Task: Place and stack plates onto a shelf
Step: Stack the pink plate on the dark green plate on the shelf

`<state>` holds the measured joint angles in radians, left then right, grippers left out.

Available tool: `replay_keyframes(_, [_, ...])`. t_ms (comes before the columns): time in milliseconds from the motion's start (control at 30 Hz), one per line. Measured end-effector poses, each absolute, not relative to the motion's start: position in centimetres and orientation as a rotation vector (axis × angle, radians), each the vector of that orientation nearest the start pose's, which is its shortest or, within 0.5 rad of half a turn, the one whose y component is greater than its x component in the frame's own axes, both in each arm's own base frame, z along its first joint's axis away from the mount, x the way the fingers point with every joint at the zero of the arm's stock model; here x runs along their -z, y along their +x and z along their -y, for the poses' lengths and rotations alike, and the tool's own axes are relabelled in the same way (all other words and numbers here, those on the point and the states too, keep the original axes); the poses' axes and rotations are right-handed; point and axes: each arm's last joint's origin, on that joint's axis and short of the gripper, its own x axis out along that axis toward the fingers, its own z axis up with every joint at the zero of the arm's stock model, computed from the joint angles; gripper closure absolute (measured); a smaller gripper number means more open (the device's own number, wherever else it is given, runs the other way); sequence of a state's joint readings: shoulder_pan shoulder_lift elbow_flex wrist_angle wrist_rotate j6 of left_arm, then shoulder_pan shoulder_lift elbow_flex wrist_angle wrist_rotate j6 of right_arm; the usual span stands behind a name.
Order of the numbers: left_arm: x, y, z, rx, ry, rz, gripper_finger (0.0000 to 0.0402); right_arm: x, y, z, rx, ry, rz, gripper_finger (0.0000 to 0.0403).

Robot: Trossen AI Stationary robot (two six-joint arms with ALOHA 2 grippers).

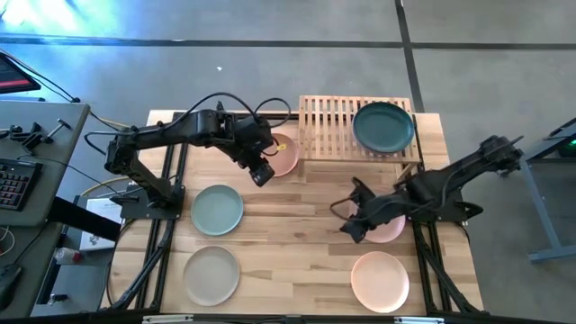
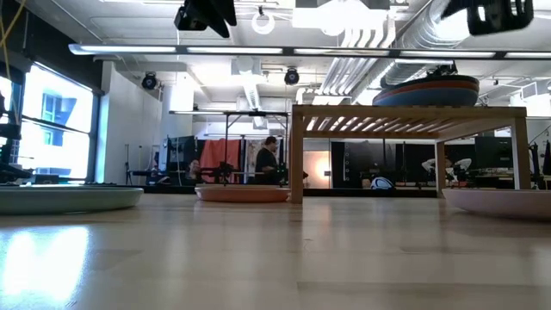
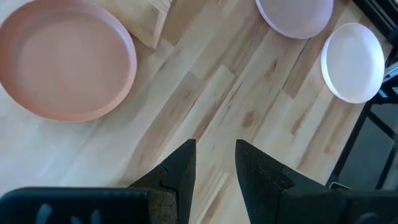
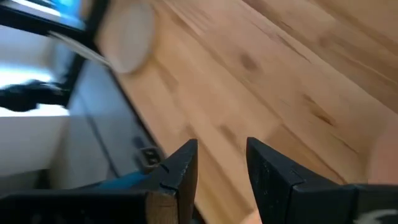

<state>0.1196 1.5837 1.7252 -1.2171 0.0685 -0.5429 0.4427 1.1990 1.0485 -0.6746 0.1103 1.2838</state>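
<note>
The bamboo shelf (image 1: 328, 126) stands at the table's far edge with a stack of plates on its right half, the dark teal plate (image 1: 382, 126) on top; the low view shows red-orange and blue rims beneath it (image 2: 428, 90). My left gripper (image 1: 262, 174) hovers open over bare wood just near of the peach plate (image 3: 65, 59), which lies flat beside the shelf's left end. My right gripper (image 1: 351, 229) hovers open at the left rim of the pink plate (image 1: 389, 229), which lies flat on the table.
A sage green plate (image 1: 217, 209) and a beige plate (image 1: 211, 274) lie flat on the table's left half, and a pale cream-pink plate (image 1: 380, 281) near the right near corner. The shelf's left half (image 1: 324, 117) is bare slats. Bare wood runs down the table's middle.
</note>
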Motion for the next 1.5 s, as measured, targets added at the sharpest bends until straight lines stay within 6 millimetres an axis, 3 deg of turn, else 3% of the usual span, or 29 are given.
replay_keyframes(567, [-37.6, 30.3, -1.5, -0.3, -0.551, -1.048, 0.03, -24.5, 24.8, -11.5, 0.39, 0.864, -1.097, 0.0284])
replay_keyframes(867, [-37.6, 30.3, -1.4, -0.314, -0.536, -1.045, 0.03, -21.8, 24.2, -11.3, 0.647, 0.846, -1.275, 0.0284])
replay_keyframes(1100, [-37.6, 30.3, -1.4, -0.323, -0.529, -1.041, 0.03, -20.8, 24.2, -11.2, 0.711, 0.783, -1.312, 0.0284])
replay_keyframes(1500, [-37.6, 30.3, -1.5, -0.326, -0.528, -1.041, 0.03, -17.3, 25.2, -11.5, 0.806, 0.639, -1.386, 0.0284])
